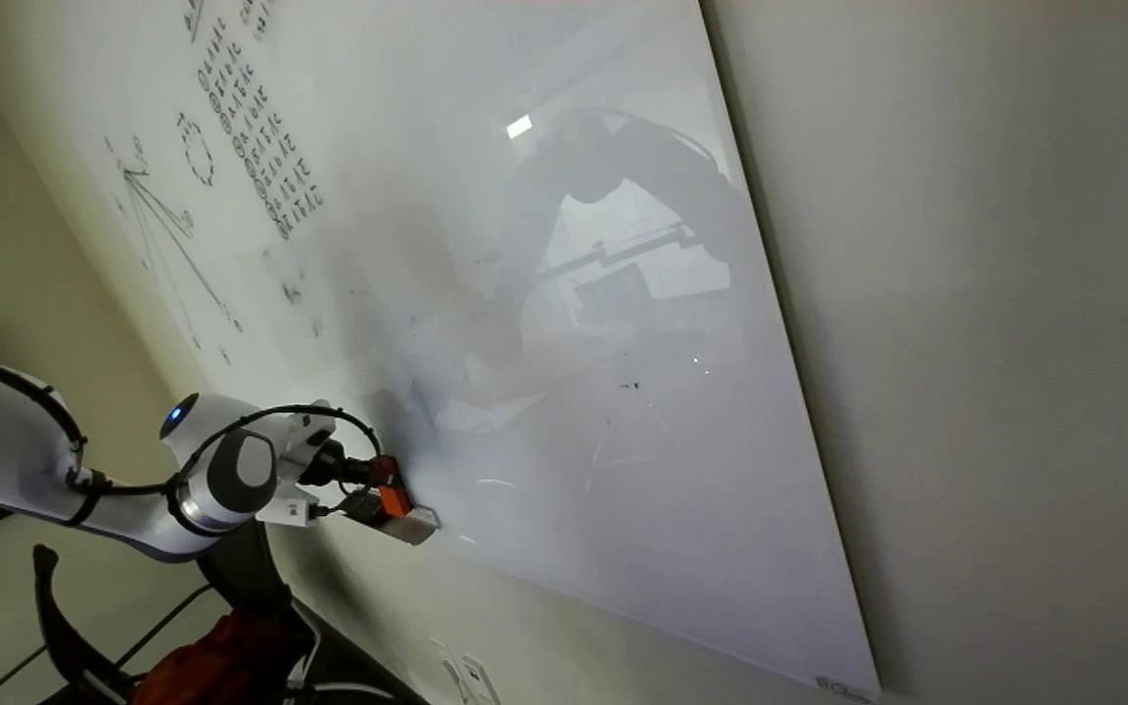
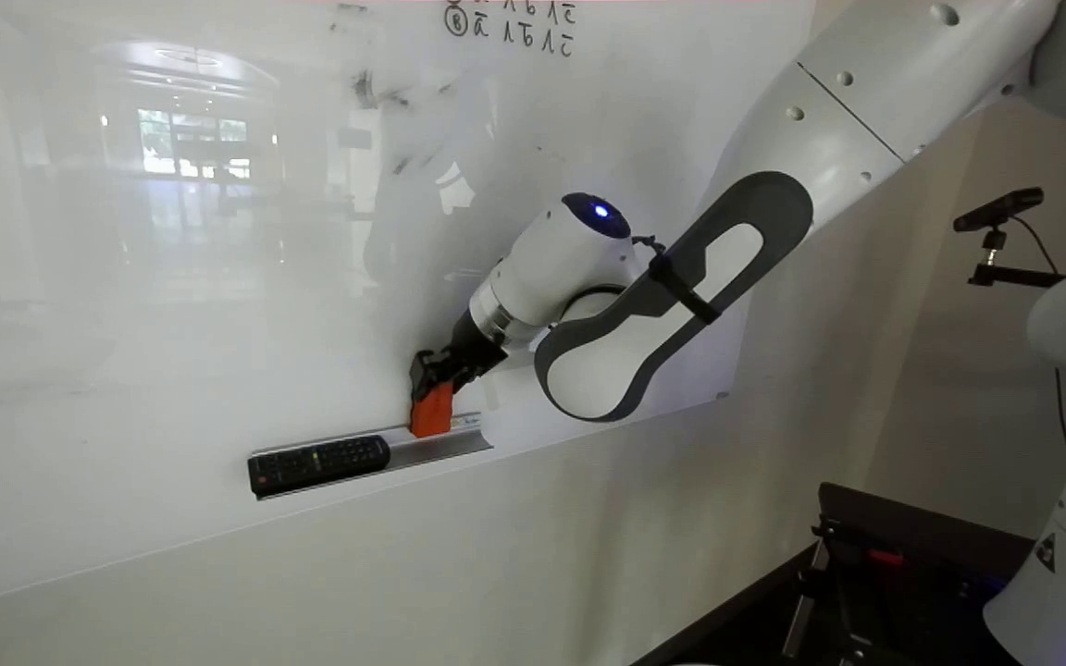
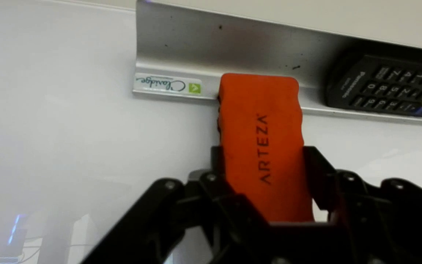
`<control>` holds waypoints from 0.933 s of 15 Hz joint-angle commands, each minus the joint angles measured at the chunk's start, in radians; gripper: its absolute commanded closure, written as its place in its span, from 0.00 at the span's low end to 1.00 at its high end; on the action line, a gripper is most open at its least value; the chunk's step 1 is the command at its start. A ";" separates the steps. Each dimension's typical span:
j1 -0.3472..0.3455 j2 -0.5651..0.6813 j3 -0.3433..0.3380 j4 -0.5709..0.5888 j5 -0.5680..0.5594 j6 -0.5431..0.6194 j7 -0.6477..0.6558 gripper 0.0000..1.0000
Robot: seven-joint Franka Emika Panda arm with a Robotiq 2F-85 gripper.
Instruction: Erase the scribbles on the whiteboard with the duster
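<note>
The black two-fingered gripper [image 3: 264, 165] grasps the red-orange rectangular duster [image 3: 260, 110] by its long edges, the free end at the silver metal tray [image 3: 189, 40], touching or just clear, I can't tell. Let go unseated, the duster could fall; a sideways swing might knock off the black plastic remote control [image 3: 390, 88]. A tilted press against the glossy rectangular whiteboard [image 2: 163, 388] could leave the smeared dark marks [image 2: 365, 91], probably the scribbles, half wiped.

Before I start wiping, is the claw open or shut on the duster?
The claw is shut on the duster: in the wrist view, its fingers sit against both long sides.
</note>
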 commanded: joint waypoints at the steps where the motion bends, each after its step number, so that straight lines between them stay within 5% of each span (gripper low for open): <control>1: -0.036 -0.017 0.037 0.078 0.075 -0.100 -0.054 0.70; 11: -0.035 -0.080 0.023 0.180 0.235 -0.281 -0.166 0.70; 12: -0.032 -0.085 0.018 0.187 0.239 -0.313 -0.166 0.25; 14: -0.018 -0.089 0.003 0.196 0.247 -0.343 -0.176 0.12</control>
